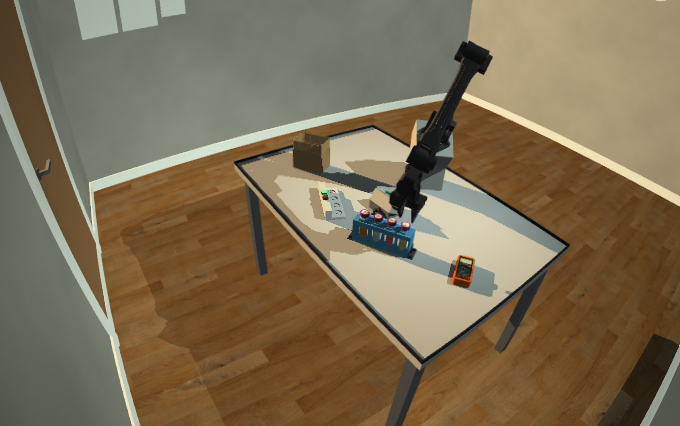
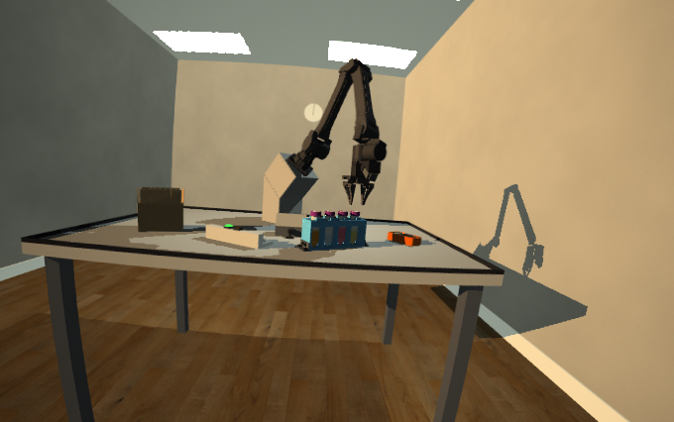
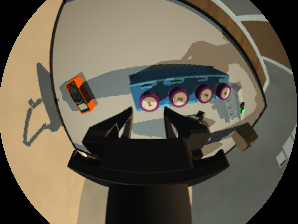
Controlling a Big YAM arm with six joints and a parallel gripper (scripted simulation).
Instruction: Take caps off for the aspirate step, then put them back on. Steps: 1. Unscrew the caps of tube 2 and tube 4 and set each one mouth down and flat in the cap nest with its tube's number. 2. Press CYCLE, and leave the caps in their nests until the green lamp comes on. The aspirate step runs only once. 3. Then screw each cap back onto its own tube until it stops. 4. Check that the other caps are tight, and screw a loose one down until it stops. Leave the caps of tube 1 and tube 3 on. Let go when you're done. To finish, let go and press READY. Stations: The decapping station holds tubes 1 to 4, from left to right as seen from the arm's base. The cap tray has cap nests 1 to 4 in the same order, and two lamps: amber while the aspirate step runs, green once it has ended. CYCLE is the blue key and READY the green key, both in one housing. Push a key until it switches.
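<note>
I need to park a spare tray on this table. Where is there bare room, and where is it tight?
Bare: the near corner past the multimeter, and the strip in front of the tube rack. Crowded: between rack, cap tray and the arm's base.
</note>
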